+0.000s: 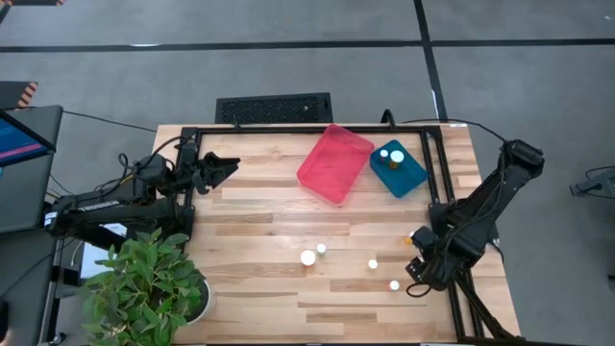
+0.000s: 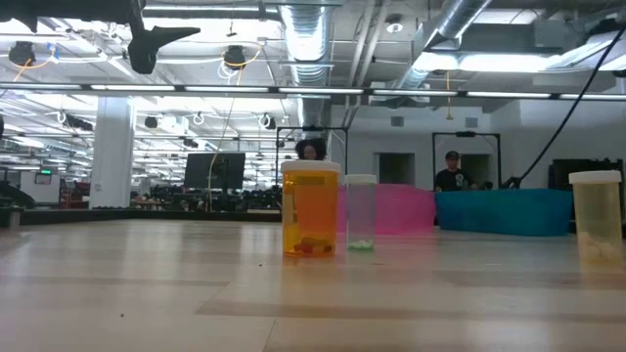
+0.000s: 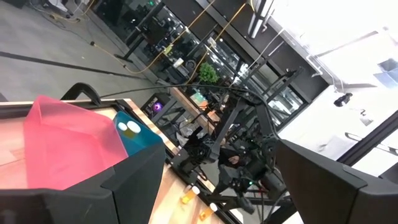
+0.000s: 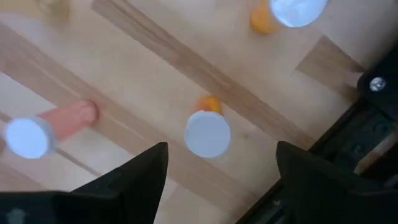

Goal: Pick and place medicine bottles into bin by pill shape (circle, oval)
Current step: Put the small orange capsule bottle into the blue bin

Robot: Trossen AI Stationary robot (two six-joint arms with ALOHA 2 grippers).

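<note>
Several small white-capped medicine bottles stand upright on the wooden table at its near right, and an orange one. My right gripper hovers open over them. In the right wrist view its open fingers stand on either side of an orange-bodied bottle below, apart from it. Two more bottles stand in the blue bin. My left gripper waits open and empty at the far left, raised above the table.
A pink bin lies beside the blue bin at the far middle. A black frame runs along the table's right and far sides. A potted plant stands at the near left corner. People show in the room behind.
</note>
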